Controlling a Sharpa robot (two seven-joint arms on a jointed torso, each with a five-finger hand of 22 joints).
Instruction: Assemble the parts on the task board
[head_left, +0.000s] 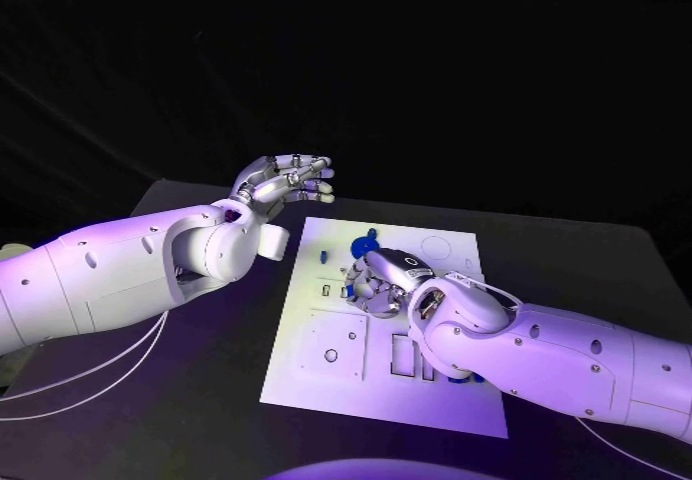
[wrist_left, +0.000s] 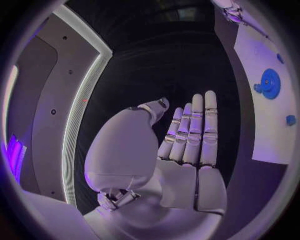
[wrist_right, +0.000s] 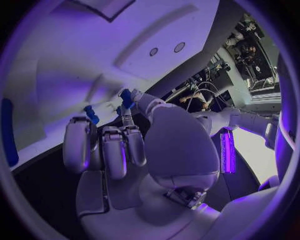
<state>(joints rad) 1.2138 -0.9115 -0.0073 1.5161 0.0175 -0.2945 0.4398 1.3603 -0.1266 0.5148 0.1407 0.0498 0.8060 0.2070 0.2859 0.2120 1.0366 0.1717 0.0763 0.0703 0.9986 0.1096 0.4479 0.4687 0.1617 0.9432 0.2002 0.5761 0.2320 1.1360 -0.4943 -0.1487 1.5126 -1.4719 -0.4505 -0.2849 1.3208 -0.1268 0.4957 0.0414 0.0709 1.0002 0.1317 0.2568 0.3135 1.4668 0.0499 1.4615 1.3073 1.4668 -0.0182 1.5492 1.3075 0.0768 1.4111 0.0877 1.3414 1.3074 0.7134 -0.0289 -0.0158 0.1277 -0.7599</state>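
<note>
The black table (head_left: 173, 400) carries the white task board (head_left: 368, 385) at its middle, and most of the board's slots and round holes look unfilled, so I judge the assembly to be early, with much left. The right arm (head_left: 562, 355) reaches across the board's right side and hides part of it, which makes the count of seated parts uncertain. The left hand (head_left: 286, 180) hovers off the board's far left corner, fingers straight and close together, holding nothing. The right hand (head_left: 378, 280) rests over the board's far middle, fingers curled down on a small blue part (wrist_right: 127, 97) at their tips. A blue disc-shaped part (wrist_left: 270, 83) sits just beyond it on the board.
</note>
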